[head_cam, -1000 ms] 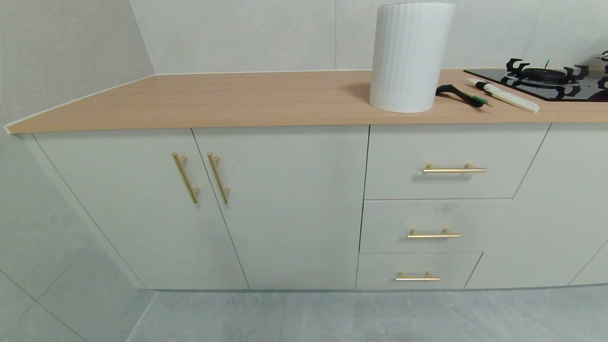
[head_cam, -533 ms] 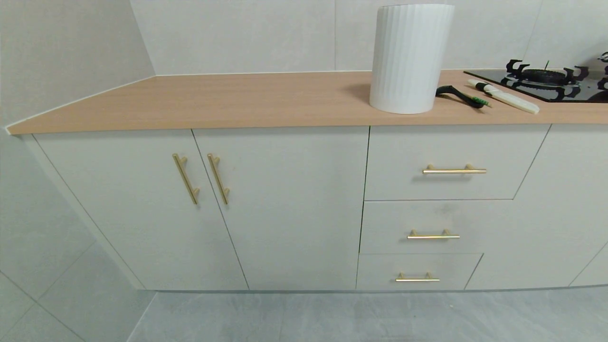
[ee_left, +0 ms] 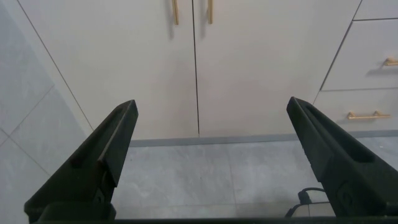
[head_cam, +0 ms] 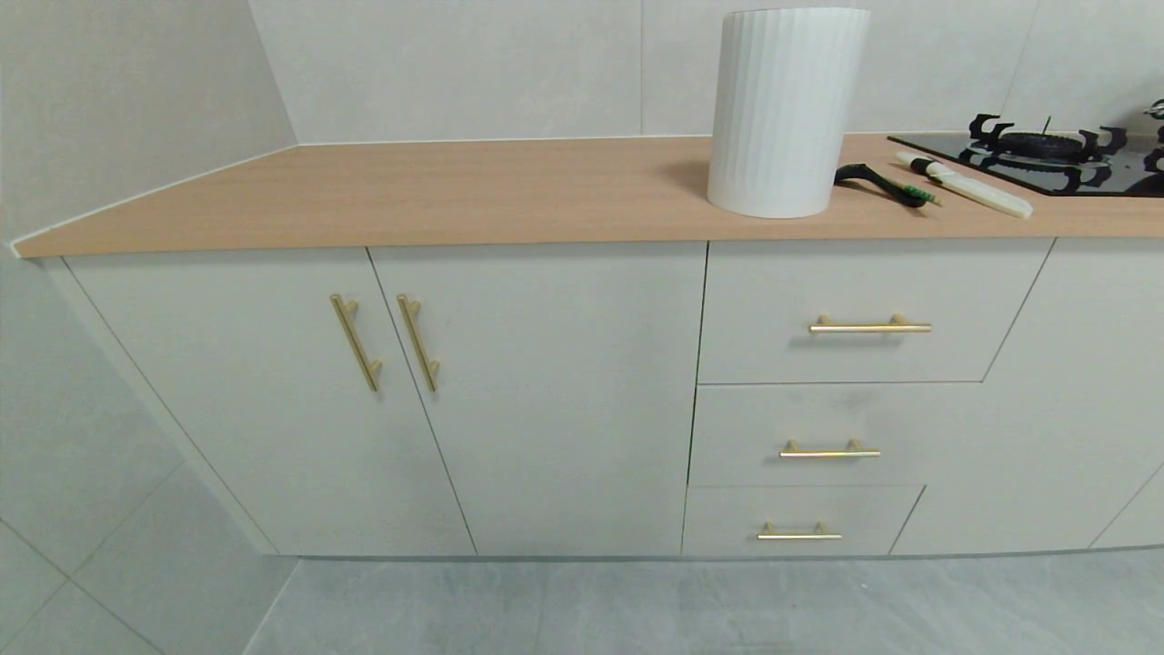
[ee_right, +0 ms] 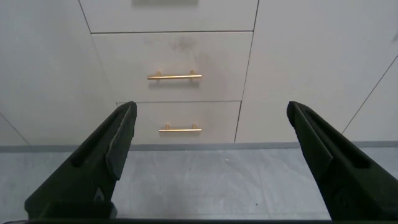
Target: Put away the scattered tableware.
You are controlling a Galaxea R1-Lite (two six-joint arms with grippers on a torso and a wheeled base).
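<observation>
The left pincer hangs low before the pale double cupboard doors, its two black fingers spread wide, holding nothing and touching nothing; the right pincer is likewise wide open and empty, facing the pale lower drawers with slim brass bar handles above the grey tiled floor; further out, up on the light wooden counter, the scattered tableware lies just beside a tall white ribbed cylindrical holder: a black-handled utensil with a green tip nearest the holder, and a long cream-white utensil with a dark and green collar next to it, near the black glass hob; the step in hand appears to be the approach, with neither piece yet taken; to do it well, the robot would probably need to close in rightward until the utensils sit squarely ahead, raise an arm above counter height, and come down across a handle's narrow width, clear of the holder's wall and the hob.
</observation>
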